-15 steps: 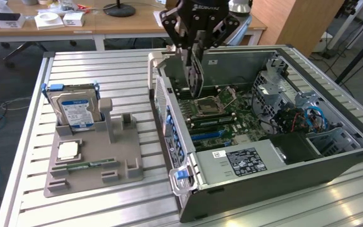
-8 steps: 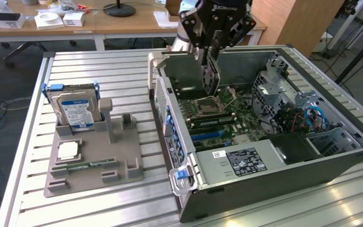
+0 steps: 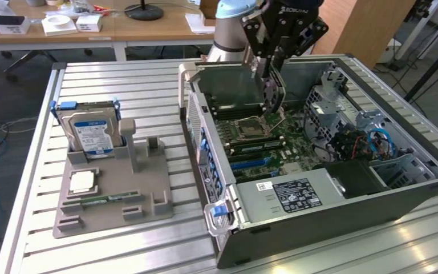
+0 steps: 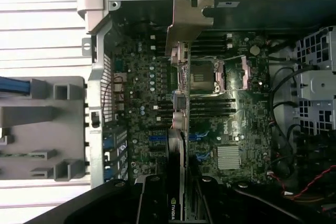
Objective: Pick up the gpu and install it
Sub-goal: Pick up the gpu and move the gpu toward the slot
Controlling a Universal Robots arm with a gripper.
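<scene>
Holds the gpu (image 3: 272, 100) on edge in the clenched tool (image 3: 271, 77), above the open computer case (image 3: 341, 228) on the tabletop (image 3: 128, 80), over the motherboard (image 3: 280, 140), beside the processor socket (image 3: 248, 127).

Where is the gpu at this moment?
In the exterior view's centre, the gpu hangs in the gripper above the open computer case, over the motherboard beside the processor socket.

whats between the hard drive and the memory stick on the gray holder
A square silver chip lies flat on the gray holder, between the upright hard drive and the memory stick, seen in the exterior view.
</scene>
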